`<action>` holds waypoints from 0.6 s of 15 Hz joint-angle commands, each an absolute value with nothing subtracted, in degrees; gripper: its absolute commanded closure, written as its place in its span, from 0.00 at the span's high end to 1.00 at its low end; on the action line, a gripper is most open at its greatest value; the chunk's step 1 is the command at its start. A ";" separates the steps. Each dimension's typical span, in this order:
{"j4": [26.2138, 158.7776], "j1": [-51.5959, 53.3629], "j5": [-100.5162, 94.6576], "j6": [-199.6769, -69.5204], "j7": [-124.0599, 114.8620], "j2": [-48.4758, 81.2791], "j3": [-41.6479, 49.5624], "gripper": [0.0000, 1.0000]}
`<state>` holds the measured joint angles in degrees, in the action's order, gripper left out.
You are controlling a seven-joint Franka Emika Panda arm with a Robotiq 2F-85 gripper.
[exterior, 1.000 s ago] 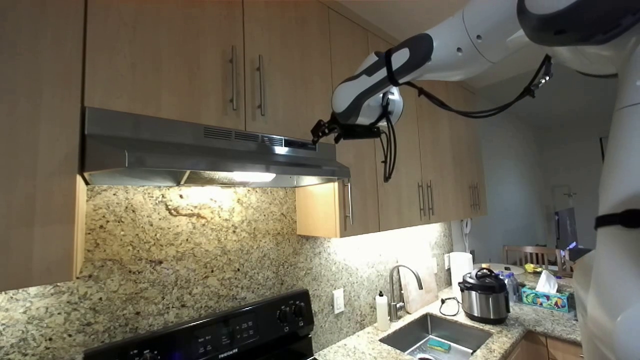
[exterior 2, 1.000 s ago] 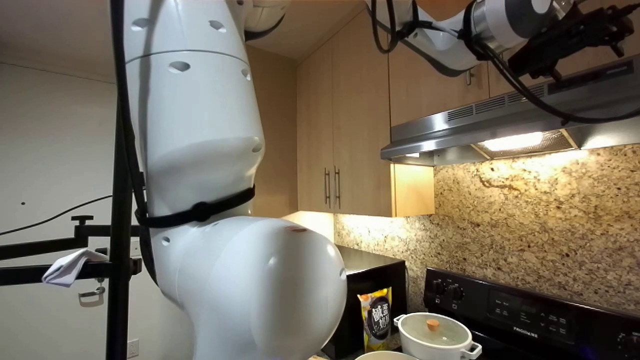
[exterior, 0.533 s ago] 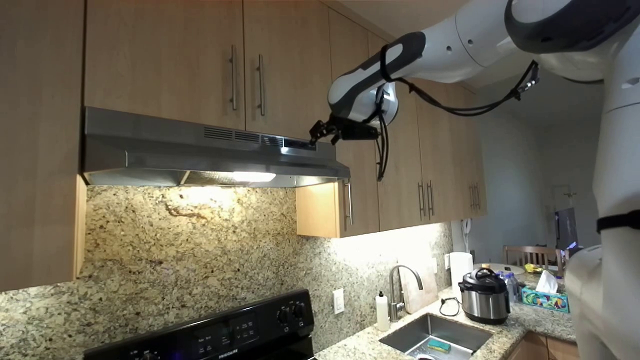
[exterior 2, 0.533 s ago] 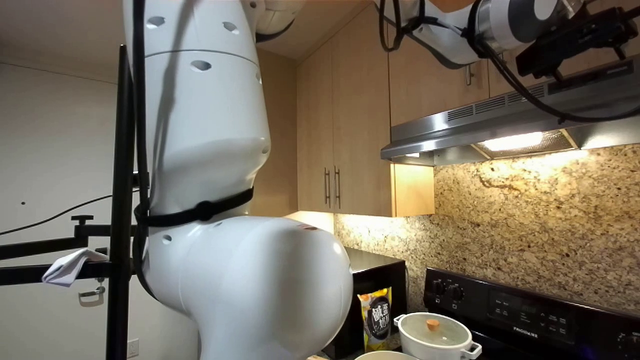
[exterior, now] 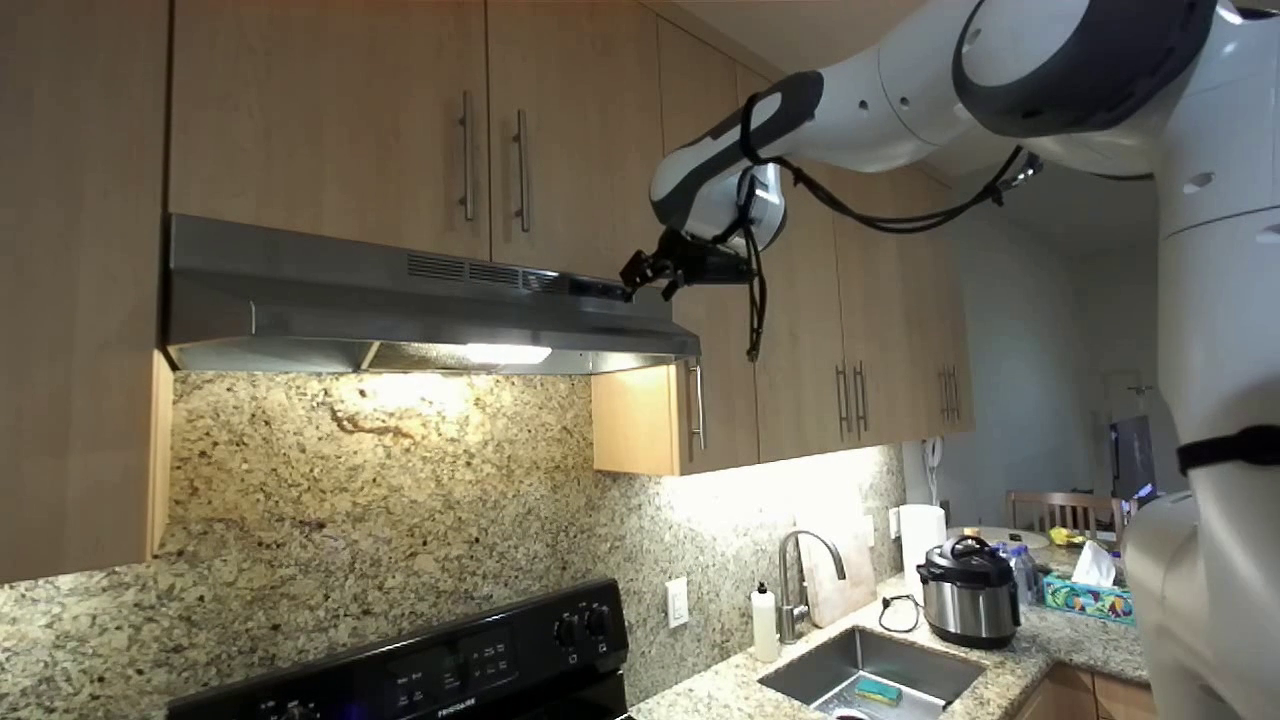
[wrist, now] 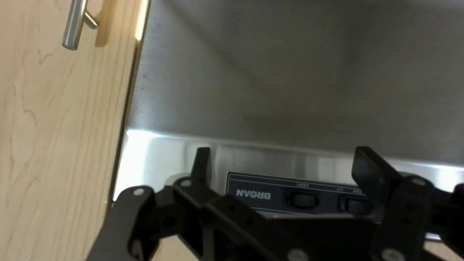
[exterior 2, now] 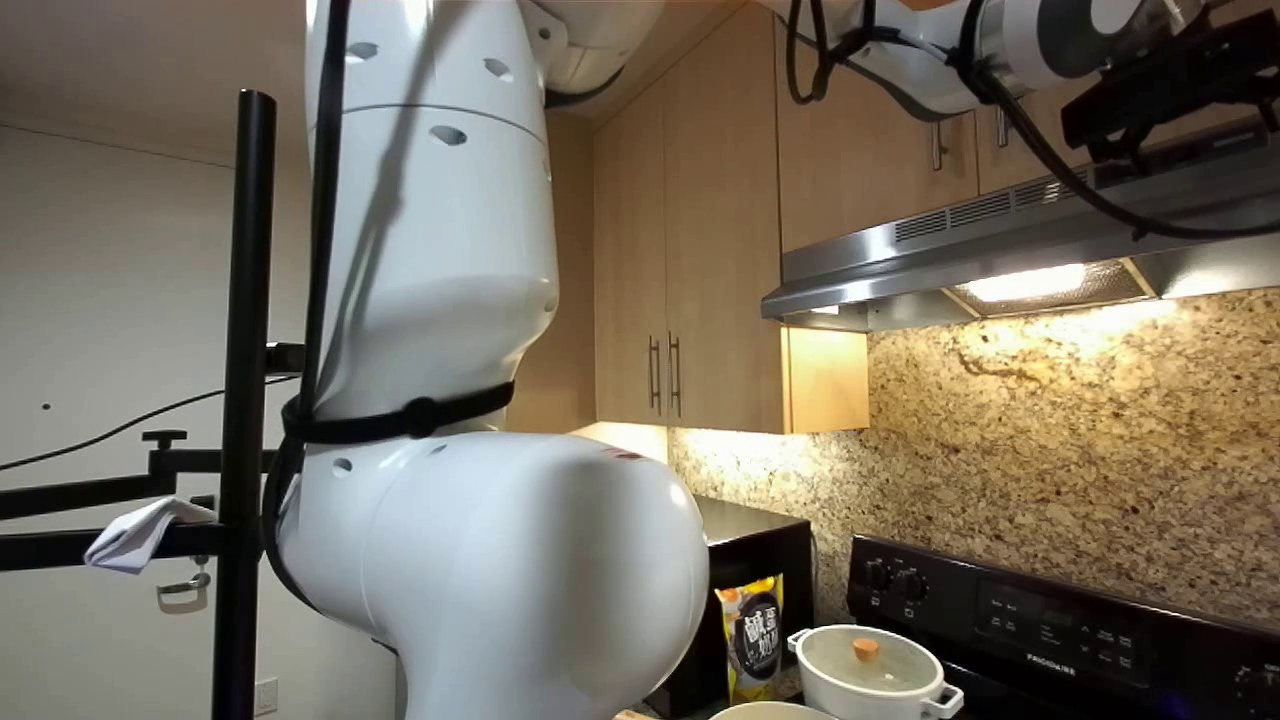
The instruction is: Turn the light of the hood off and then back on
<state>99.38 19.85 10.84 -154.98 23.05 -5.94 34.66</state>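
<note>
light (exterior 2: pixel 1030 284) unchanged, gripper (wrist: pixel 284 157) slightly lower

arm (exterior: pixel 850 130) shifted over the last second. jaws spread apart, holding nothing; light switch (wrist: pixel 303 199) shows between them in wrist view. light glows under the hood (exterior: pixel 420 300): switching-off judged still ahead.

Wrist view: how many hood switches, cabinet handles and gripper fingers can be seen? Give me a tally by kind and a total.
Hood switches, black: 2
Cabinet handle, cut off by the frame: 1
Gripper fingers: 2
Total: 5
</note>
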 commanded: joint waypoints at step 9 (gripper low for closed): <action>89.99 19.51 21.46 -151.11 33.00 1.30 36.66 1.00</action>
